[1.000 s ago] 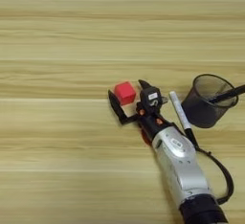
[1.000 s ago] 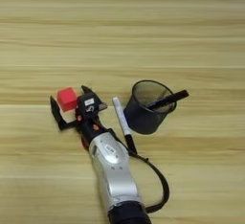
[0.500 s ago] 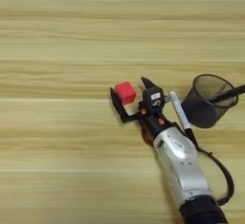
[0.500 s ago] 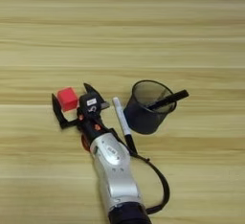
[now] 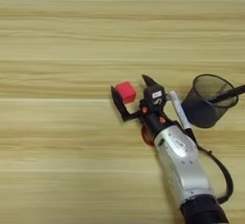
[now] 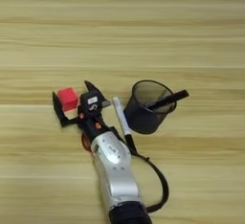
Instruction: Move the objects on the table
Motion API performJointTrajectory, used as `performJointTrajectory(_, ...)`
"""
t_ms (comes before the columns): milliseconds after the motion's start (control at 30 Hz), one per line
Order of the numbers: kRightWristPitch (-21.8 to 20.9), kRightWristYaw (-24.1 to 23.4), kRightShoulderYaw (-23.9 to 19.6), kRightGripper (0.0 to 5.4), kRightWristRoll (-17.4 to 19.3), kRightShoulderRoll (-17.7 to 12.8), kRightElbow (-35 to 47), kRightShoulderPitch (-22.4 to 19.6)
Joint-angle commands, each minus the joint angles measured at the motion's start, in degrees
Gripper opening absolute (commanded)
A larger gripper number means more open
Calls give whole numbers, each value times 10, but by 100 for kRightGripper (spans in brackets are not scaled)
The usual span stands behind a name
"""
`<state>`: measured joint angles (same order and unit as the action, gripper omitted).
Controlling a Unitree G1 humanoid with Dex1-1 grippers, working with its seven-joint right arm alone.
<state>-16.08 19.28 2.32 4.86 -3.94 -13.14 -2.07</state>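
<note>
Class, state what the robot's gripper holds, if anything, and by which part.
Nothing yet: the open right gripper straddles the small red cube, its black fingers not closed on it.

The right arm comes in from the bottom edge, its silver forearm (image 5: 181,163) slanting up and to the left over the table, with a black cuff at its lower end and a black cable looping along its right side. At the wrist sits a dark block with orange parts. The right gripper (image 5: 132,92) points up and left, its two black fingers (image 6: 58,108) spread wide apart in a V, tips well separated.
</note>
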Motion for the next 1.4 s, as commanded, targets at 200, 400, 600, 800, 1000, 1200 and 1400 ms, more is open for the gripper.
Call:
performJointTrajectory(200, 55, -13, 12, 536, 9, 5, 142, 22)
performJointTrajectory(400, 87, -16, 16, 536, 8, -2, 198, 58)
performJointTrajectory(600, 107, -18, 11, 536, 7, -14, 253, 100)
performJointTrajectory(800, 117, -17, 7, 536, 8, -26, 288, 147)
performJointTrajectory(1000, 118, -15, -3, 536, 14, -37, 309, 191)
performJointTrajectory(1200, 114, -28, -17, 536, 18, -34, 329, 227)
performJointTrajectory(1400, 94, -51, -21, 536, 2, -23, 329, 250)
